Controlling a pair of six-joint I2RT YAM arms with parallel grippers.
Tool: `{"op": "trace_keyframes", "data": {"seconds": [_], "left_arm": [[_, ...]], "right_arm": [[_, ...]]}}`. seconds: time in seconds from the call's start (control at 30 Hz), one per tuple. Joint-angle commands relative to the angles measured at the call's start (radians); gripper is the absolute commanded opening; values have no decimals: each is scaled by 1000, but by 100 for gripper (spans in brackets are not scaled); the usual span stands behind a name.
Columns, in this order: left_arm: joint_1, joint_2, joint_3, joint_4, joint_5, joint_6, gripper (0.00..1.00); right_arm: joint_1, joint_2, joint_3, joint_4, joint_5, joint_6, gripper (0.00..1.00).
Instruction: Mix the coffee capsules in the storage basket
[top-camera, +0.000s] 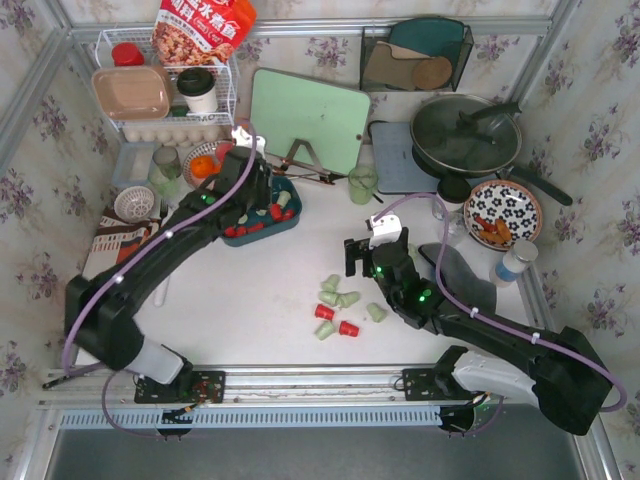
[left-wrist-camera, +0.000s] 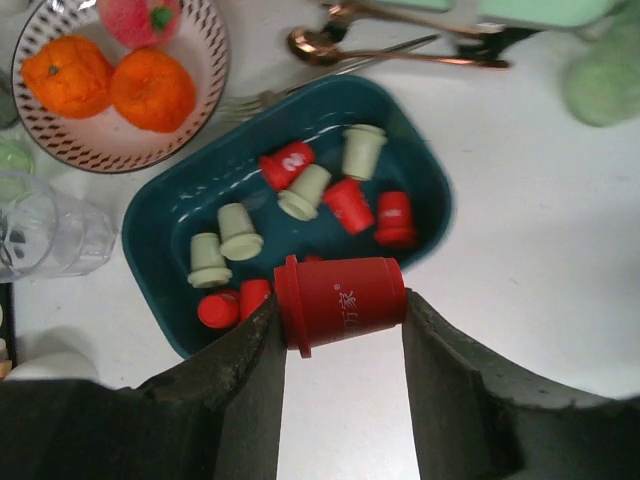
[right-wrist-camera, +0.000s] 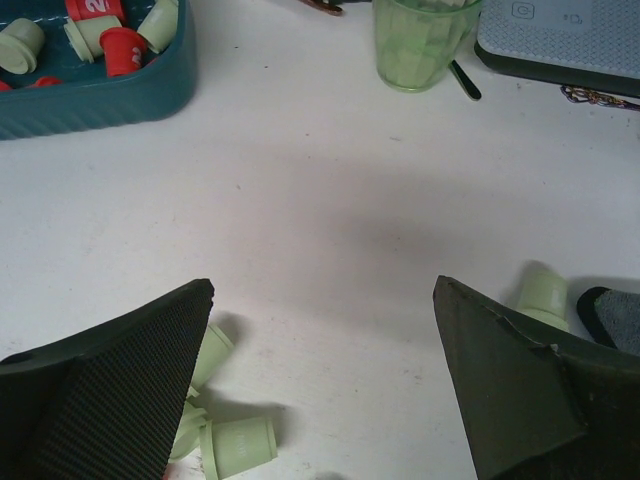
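Observation:
The dark teal storage basket (top-camera: 290, 222) sits left of centre and holds several red and mint capsules (left-wrist-camera: 300, 190). It also shows in the left wrist view (left-wrist-camera: 160, 290) and in the right wrist view (right-wrist-camera: 100, 100). My left gripper (top-camera: 262, 195) (left-wrist-camera: 340, 322) is shut on a red capsule (left-wrist-camera: 345, 292), held sideways high above the basket. Several loose capsules lie on the table, mint ones (top-camera: 338, 297) and red ones (top-camera: 348, 328). My right gripper (top-camera: 362, 258) (right-wrist-camera: 322, 288) is open and empty above the table, with mint capsules (right-wrist-camera: 240, 445) beside its left finger and another (right-wrist-camera: 545, 295) beside its right finger.
A bowl of oranges (left-wrist-camera: 110, 85) and a clear glass (left-wrist-camera: 50, 230) stand left of the basket. Spoons and a fork (left-wrist-camera: 400, 50) lie behind it. A green cup (top-camera: 362, 183), a cutting board (top-camera: 310, 120), a pan (top-camera: 465, 135), a patterned plate (top-camera: 503, 212) and a bottle (top-camera: 515, 262) stand around.

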Motion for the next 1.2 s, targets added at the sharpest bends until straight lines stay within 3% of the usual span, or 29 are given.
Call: {"op": "trace_keyframes", "data": {"seconds": [0.0,0.17,0.27,0.47,0.57,0.7,0.87,1.17], "left_arm": [[101,144,55,33,38,-10,36],[201,301,136,-4,58,-45,37],[237,367,167,-30,43,-58,44],[278,437,188,-52,66,-80,73],[278,420,166,-32,93,-84,100],[277,351,120,-22,115,-104,99],[254,192,-32,9,152,-136,99],[157,-141,-372,38,160,-163,99]], "right_arm": [[0,0,4,36,-2,8,100],[0,-3,8,30,-21,17,100],[1,-5,12,21,-19,20,100],[0,-8,8,24,-15,19,100],[1,3,11,26,-12,16,100],[1,-3,23,9,-33,22,100],[-1,-37,-43,116,-18,26,100],[-1,-224,23,-170,-4,184,99]]}}
